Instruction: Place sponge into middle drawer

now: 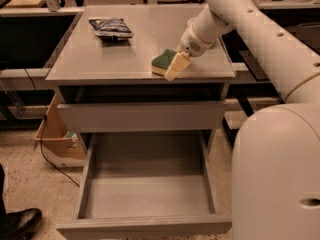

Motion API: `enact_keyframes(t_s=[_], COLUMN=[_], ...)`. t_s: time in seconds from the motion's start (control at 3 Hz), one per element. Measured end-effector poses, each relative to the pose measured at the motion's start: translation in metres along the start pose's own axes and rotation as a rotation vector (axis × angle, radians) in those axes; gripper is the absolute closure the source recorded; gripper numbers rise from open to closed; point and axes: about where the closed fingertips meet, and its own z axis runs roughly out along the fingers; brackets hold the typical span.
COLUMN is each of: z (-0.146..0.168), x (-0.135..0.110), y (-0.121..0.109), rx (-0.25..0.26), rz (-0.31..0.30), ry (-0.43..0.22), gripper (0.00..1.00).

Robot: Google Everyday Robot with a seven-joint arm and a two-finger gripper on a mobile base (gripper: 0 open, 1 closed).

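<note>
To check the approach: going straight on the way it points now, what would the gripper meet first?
The gripper, angled downward, would meet the sponge first, right at its tip on the cabinet top; whether they touch is unclear.

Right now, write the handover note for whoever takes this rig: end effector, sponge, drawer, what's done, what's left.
End effector: low at the front right of the cabinet top, against the sponge's right side. Grasp not confirmed.
Sponge: on the cabinet top near its front edge, green face up.
Middle drawer: pulled open below a shut drawer front; nothing visible inside.
Snack bag: back left of the top, away from the arm.
Done: drawer open, arm at the sponge.
Left: secure the sponge, carry it over the front edge, lower it and release it in the drawer.
</note>
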Motion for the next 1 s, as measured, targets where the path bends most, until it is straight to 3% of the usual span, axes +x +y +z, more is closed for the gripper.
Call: enact_keyframes(t_s=[0.33, 0.67, 1.0], z=[-0.012, -0.03, -0.054], x=[-0.006, -0.005, 0.015], y=[0.006, 0.031, 0.07], rx=[-0.009, -0.043, -0.105], rz=[-0.018, -0.06, -0.107], ry=[-0.018, -0.032, -0.035], gripper=[0.65, 0.89, 1.0])
